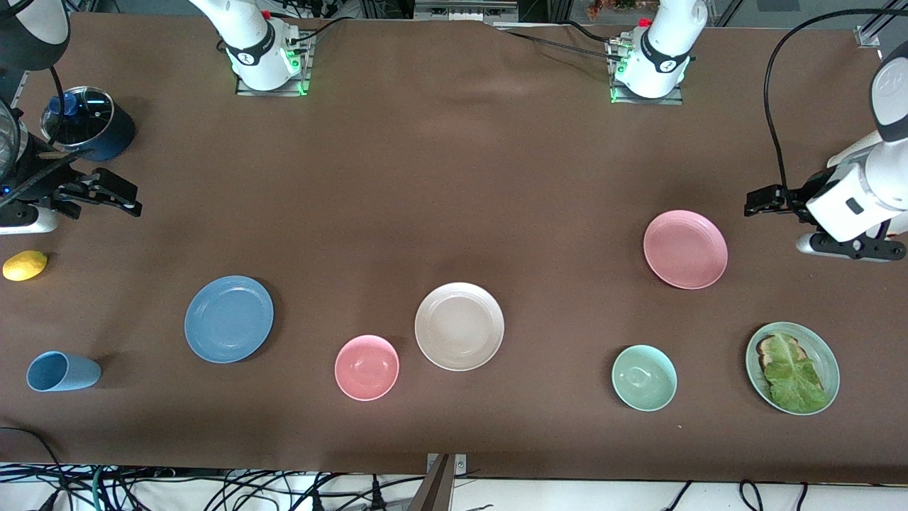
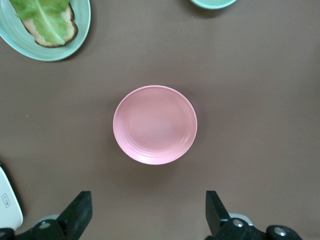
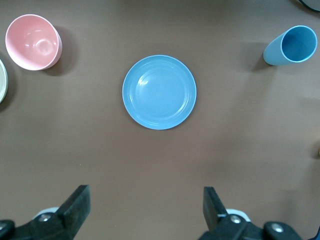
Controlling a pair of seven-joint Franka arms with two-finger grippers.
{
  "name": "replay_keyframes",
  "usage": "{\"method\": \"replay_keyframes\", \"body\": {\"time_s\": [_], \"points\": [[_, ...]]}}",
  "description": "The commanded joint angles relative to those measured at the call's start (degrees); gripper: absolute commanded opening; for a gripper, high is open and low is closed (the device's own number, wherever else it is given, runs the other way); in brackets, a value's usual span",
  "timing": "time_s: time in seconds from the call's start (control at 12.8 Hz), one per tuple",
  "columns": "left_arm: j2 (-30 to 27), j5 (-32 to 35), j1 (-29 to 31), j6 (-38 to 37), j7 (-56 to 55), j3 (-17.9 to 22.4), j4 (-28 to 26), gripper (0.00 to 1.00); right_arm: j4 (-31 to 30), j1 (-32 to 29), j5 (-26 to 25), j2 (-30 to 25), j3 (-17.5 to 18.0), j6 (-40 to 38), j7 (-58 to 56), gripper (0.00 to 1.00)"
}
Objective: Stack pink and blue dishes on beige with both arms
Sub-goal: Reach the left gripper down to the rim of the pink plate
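The beige plate [image 1: 459,326] lies flat near the middle of the brown tabletop [image 1: 454,177], with nothing on it. The blue plate [image 1: 228,319] lies flat toward the right arm's end, well apart from the beige plate. The pink plate [image 1: 685,249] lies flat toward the left arm's end, farther from the front camera than the beige plate.

The left tool [image 1: 762,201] hangs above the tabletop just beside the pink plate, at the left arm's end; in the left wrist view its two fingers [image 2: 79,212] stand wide apart and hold nothing, with the pink plate [image 2: 155,124] lying on the tabletop between and ahead of them. The right tool [image 1: 113,193] hangs above the tabletop at the right arm's end; in the right wrist view its fingers [image 3: 75,205] are likewise spread and empty, with the blue plate [image 3: 159,92] ahead of them.

A pink bowl [image 1: 366,367] stands just beside the beige plate, nearer the front camera. A pale green bowl [image 1: 643,377] and a green plate with bread and lettuce [image 1: 792,367] lie toward the left arm's end. A light blue cup [image 1: 62,371] stands upright, and a lemon [image 1: 25,265] and a dark pot with a glass lid [image 1: 89,124] sit toward the right arm's end.

No legible writing shows on any dish.
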Motion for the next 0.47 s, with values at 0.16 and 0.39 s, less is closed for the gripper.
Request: {"method": "replay_keyframes", "body": {"time_s": [0.16,0.39], "points": [[9.8,-0.3,2.4,1.7,-0.5,0.1,3.2,1.00,-0.2,-0.2,-0.3,-0.5,0.1,1.0,0.8,1.00],[13.4,-0.2,7.0,7.2,1.6,0.0,1.5,1.00,-0.2,-0.2,-0.3,-0.5,0.1,1.0,0.8,1.00]]}}
